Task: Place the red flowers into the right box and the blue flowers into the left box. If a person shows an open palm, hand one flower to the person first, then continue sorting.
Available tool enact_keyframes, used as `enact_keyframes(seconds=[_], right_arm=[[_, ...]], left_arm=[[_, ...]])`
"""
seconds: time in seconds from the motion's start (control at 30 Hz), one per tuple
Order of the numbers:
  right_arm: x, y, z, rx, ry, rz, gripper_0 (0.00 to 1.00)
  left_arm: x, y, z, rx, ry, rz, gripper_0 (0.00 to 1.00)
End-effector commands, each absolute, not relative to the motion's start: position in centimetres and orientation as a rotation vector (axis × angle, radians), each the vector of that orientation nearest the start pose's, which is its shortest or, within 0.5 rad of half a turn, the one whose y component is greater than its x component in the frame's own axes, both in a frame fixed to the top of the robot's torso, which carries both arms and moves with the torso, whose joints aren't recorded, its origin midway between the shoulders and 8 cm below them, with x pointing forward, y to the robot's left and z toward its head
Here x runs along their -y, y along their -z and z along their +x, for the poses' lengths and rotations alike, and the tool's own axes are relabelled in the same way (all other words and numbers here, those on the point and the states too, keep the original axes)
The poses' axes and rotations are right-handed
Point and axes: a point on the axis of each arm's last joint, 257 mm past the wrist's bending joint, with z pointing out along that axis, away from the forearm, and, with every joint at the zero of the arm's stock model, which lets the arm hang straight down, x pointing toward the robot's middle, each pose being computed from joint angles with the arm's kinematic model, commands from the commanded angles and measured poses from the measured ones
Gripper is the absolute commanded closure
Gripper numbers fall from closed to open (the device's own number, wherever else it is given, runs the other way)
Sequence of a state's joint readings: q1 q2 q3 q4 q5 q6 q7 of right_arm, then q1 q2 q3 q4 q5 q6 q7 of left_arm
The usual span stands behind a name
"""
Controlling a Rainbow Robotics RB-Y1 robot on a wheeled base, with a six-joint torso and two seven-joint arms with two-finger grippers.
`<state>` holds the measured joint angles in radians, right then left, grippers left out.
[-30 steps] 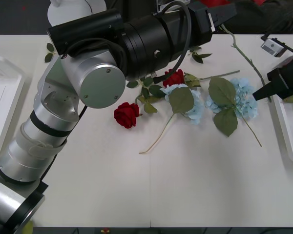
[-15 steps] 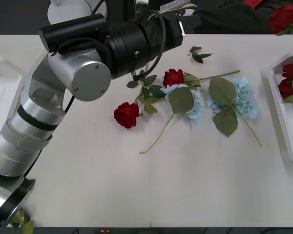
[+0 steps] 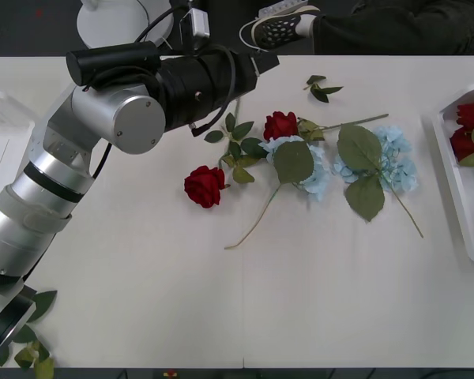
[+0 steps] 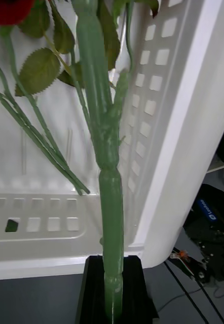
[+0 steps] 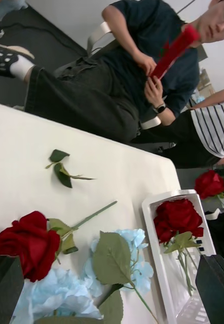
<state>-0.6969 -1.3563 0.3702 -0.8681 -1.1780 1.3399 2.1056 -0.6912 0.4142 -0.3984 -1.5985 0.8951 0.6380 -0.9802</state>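
Two red flowers lie mid-table, one (image 3: 205,185) alone and one (image 3: 280,125) against the blue flowers (image 3: 308,170); the second blue cluster (image 3: 395,158) lies to its right. The right box (image 3: 458,189) holds red roses (image 3: 468,130). The left box (image 3: 4,158) is at the table's left edge. My left gripper (image 3: 262,61) hovers open above the table's far side, behind the flowers, its black fingers (image 5: 5,288) apart with nothing between them. My right gripper (image 4: 113,291) is shut on a thick green rose stem (image 4: 104,152) over the white box wall (image 4: 183,126).
A loose leaf sprig (image 3: 320,87) lies near the far edge. More leaves (image 3: 31,332) lie at the near left corner. A seated person's shoe (image 3: 280,28) and legs are just beyond the far edge; that person's hands (image 5: 150,76) hold something red.
My left arm has swung back from right of centre to the far centre. The right gripper and the rose it carries have passed out of the front view on the right.
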Motion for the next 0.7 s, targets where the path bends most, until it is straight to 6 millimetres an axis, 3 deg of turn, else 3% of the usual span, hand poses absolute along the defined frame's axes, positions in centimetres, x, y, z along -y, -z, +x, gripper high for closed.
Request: enact_keyframes(seconds=[0.03, 0.27, 0.43, 0.53, 0.7], right_arm=[[69.7, 14.4, 40.0, -2.843, 0.568, -0.230, 1.00], [70.1, 19.4, 39.0, -2.901, 0.606, -0.231, 1.00], [69.9, 21.9, 38.9, -2.919, 0.603, -0.195, 1.00], [69.6, 23.0, 39.0, -2.929, 0.608, -0.207, 1.00], [69.0, 23.7, 39.4, -2.926, 0.596, -0.217, 1.00]], left_arm=[[1.5, 3.1, 58.6, -1.910, 1.327, -0.219, 0.00], [0.3, 6.0, 60.2, -1.989, 1.558, -0.629, 0.00], [-0.3, 7.5, 61.4, -1.996, 1.694, -0.923, 0.00], [-0.8, 8.2, 62.4, -1.995, 1.694, -1.065, 0.00], [-2.1, 9.8, 63.4, -2.068, 1.519, -1.323, 0.00]])
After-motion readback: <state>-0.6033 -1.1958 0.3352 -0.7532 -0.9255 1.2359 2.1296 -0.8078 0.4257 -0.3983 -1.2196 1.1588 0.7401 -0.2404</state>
